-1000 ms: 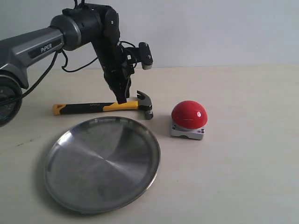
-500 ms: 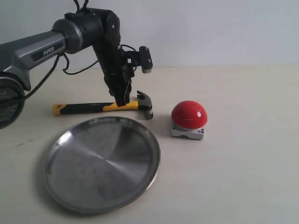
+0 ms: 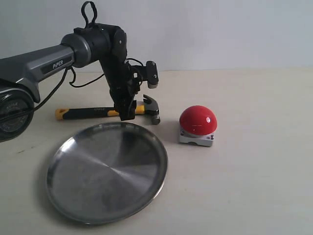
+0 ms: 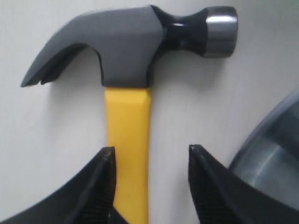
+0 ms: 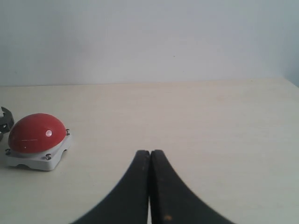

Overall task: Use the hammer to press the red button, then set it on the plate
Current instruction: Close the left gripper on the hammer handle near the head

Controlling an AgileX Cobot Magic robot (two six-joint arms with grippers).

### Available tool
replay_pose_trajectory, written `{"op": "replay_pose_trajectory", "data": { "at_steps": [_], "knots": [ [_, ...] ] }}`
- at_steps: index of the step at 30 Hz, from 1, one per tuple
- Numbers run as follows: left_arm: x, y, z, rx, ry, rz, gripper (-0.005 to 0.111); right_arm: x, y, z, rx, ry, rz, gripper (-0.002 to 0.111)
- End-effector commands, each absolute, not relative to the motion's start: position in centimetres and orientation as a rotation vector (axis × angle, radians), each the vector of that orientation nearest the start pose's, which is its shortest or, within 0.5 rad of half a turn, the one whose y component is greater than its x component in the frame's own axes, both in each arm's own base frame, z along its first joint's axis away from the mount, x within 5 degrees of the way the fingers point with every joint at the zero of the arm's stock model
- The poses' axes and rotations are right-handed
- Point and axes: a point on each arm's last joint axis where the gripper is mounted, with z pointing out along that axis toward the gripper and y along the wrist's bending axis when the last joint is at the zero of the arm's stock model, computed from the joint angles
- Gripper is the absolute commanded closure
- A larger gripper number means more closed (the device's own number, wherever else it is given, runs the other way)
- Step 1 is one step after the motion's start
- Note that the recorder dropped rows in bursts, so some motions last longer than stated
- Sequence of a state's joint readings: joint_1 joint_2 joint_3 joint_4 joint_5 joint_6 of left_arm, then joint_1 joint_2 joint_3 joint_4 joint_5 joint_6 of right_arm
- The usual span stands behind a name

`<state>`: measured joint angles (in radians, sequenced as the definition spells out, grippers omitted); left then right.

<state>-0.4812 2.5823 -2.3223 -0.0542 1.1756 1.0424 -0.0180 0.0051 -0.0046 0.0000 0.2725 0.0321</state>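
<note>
The hammer (image 3: 98,112) lies flat on the table behind the plate (image 3: 73,191), its dark head (image 3: 152,110) pointing toward the red button (image 3: 197,120). My left gripper (image 3: 126,115) is down over the yellow handle just behind the head. In the left wrist view the left gripper (image 4: 150,156) is open, the yellow handle (image 4: 127,140) lies between the fingers against one fingertip (image 4: 106,161), and the steel head (image 4: 131,44) shows beyond. The right gripper (image 5: 150,153) is shut and empty, with the red button (image 5: 35,133) off to its side. The right arm is out of the exterior view.
The plate's rim (image 4: 271,140) shows at the edge of the left wrist view, close to one finger. A cable loops off the left arm (image 3: 73,49). A pale wall stands behind the tabletop (image 3: 254,171).
The left gripper has dropped lower over the hammer's handle. The hammer, button and plate have not moved.
</note>
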Motion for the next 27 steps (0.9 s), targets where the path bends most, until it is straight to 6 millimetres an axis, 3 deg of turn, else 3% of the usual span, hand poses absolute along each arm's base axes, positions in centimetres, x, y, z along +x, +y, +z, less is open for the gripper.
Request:
{"op": "replay_pose_trajectory", "data": {
  "at_steps": [1, 9, 20, 22, 25, 27],
  "knots": [
    [47.3, -24.9, 13.5, 1.983, 2.075, 0.038, 0.056, 5.5, -0.1, 18.9, 0.043, 1.751, 0.000, 0.108],
    [47.9, -25.0, 13.7, 1.933, 2.026, 0.069, 0.056, 5.5, -0.1, 18.9, 0.043, 1.751, 0.000, 0.108],
    [47.9, -24.9, 10.8, 1.983, 2.059, 0.065, 0.057, 5.5, -0.1, 18.9, 0.043, 1.751, 0.000, 0.108],
    [47.9, -24.8, 10.2, 1.999, 2.066, 0.079, 0.067, 5.5, -0.1, 18.9, 0.043, 1.751, 0.000, 0.108],
    [48.0, -24.7, 9.3, 2.024, 2.072, 0.100, 0.096, 5.5, -0.1, 18.9, 0.043, 1.751, 0.000, 0.108],
    [48.0, -24.6, 9.2, 2.030, 2.068, 0.110, 0.107, 5.5, -0.1, 18.9, 0.043, 1.751, 0.000, 0.108]
  ]
}}
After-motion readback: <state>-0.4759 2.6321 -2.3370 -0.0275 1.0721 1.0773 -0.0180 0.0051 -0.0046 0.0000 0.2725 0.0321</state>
